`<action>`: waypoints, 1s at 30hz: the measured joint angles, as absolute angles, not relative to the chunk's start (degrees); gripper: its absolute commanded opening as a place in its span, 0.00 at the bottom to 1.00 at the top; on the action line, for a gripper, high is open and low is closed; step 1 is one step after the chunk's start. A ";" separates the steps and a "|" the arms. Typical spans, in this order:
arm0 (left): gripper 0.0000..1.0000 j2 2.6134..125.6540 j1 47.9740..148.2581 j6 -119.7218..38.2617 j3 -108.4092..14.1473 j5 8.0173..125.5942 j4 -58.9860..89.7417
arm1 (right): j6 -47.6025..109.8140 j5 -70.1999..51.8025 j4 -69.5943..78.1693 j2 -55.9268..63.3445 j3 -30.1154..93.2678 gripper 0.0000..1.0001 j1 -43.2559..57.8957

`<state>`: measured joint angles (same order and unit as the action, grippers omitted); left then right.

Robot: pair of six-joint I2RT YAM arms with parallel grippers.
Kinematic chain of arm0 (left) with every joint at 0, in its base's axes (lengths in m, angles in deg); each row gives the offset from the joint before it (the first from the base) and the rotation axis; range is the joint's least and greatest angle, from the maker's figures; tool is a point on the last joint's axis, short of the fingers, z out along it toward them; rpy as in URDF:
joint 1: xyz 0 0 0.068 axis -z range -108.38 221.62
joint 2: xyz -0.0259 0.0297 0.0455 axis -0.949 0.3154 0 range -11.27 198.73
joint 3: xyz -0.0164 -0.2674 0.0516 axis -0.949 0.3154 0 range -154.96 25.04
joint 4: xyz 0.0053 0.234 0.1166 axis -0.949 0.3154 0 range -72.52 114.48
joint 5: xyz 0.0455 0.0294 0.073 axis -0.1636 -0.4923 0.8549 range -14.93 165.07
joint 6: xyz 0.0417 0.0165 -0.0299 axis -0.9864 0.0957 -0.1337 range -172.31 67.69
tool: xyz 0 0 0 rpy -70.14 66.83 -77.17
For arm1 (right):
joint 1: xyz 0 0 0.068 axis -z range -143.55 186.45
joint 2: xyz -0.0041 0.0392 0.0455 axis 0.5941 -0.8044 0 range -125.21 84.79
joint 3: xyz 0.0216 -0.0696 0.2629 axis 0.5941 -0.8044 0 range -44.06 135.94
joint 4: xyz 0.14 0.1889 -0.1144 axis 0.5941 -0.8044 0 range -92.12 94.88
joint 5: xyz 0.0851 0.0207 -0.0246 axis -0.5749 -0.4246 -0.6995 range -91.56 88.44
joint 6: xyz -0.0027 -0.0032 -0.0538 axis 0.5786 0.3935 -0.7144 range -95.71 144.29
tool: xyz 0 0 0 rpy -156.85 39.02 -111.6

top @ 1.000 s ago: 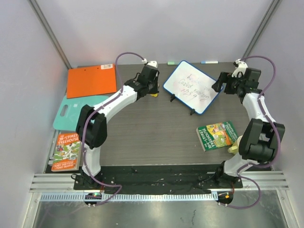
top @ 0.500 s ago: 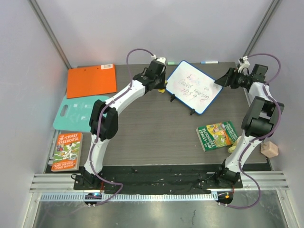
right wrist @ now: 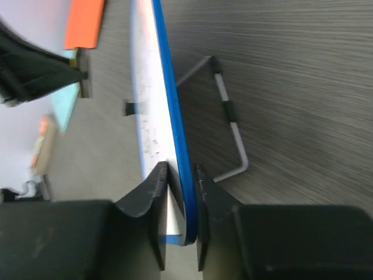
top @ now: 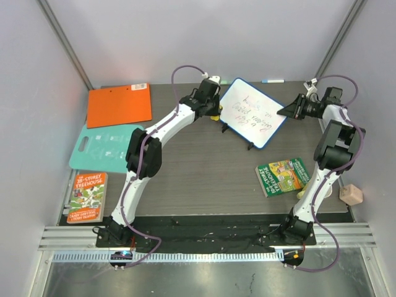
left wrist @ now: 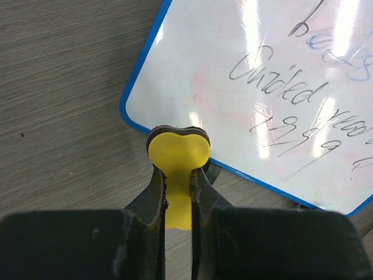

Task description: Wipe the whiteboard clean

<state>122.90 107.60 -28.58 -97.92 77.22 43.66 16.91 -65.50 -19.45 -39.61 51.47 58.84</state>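
Observation:
The whiteboard (top: 253,112), blue-framed and covered in dark handwriting, stands tilted on its wire stand (right wrist: 233,128) at the back of the table. My left gripper (top: 216,111) is shut on a yellow eraser (left wrist: 178,153), whose rounded head rests at the board's lower-left frame corner (left wrist: 131,111). My right gripper (top: 287,111) is at the opposite side. Its two fingers (right wrist: 152,186) have the board's blue edge (right wrist: 170,99) between them, and the right gripper (right wrist: 178,178) is closing on the whiteboard.
An orange clipboard (top: 119,104), a teal board (top: 102,146) and a book (top: 86,197) lie at the left. A green book (top: 283,176) lies front right of the whiteboard. A marker (top: 272,81) lies at the back edge, and a beige block (top: 351,195) at the far right.
My left arm carried the yellow eraser right, up to the whiteboard's left corner. My right gripper moved onto the board's right edge and is closing on it.

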 measured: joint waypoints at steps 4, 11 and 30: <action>0.00 123.03 107.60 -26.94 -98.05 79.27 43.59 | 17.55 -72.30 -24.04 -39.81 53.43 0.01 58.62; 0.00 123.03 107.60 -25.24 -94.62 80.17 38.30 | 8.83 -71.95 -33.40 -39.89 57.35 0.01 57.88; 0.00 122.28 115.47 -31.36 -86.84 89.85 19.92 | -12.11 -72.25 -44.02 -32.86 52.95 0.01 58.31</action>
<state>122.28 115.47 -31.36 -86.84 89.85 19.92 -12.11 -72.25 -44.02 -32.86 52.95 58.31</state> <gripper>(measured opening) 0.102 0.081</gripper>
